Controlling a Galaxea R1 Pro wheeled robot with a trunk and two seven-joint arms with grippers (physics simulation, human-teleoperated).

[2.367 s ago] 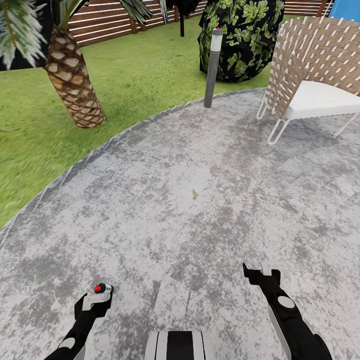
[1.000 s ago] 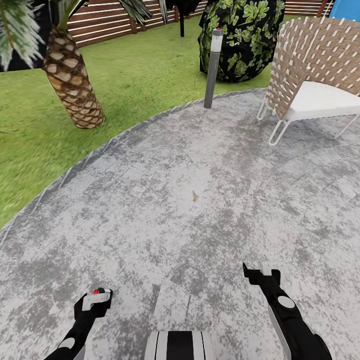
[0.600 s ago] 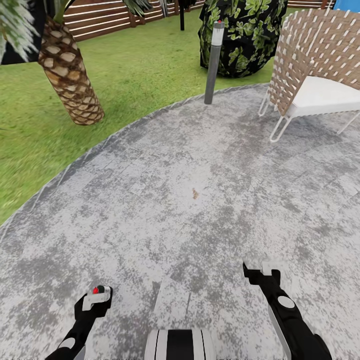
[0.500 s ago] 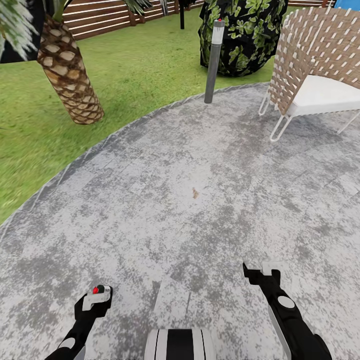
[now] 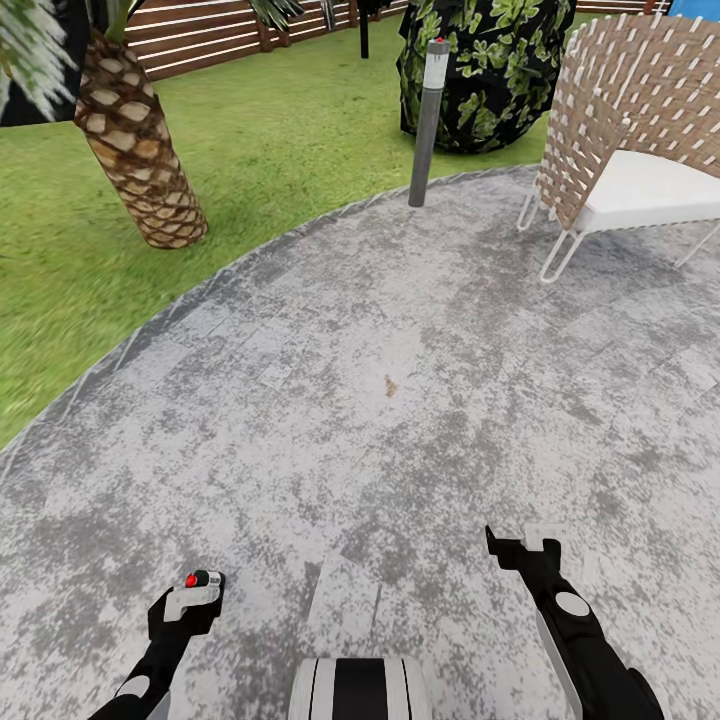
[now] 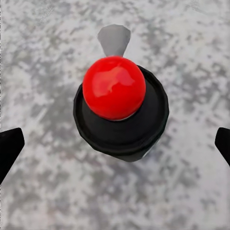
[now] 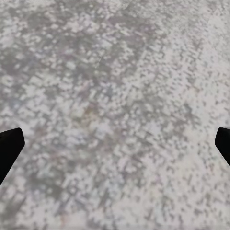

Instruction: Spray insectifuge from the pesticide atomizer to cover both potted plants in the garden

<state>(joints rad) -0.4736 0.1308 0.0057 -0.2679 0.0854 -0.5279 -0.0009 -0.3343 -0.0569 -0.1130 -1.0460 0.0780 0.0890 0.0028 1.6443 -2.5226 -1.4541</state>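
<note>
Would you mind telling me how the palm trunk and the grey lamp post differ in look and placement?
The palm trunk is thick, brown and scaly; the lamp post is slim, smooth and grey. The palm trunk leans, while the lamp post stands nearly straight. The palm trunk rises from the grass; the lamp post stands at the paving's edge. Both stand outdoors by the lawn's edge.

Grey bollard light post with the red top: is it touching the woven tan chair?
Apart. The head view shows the grey bollard light post standing at the paving's edge, with bare grey paving between it and the woven tan chair.
</note>
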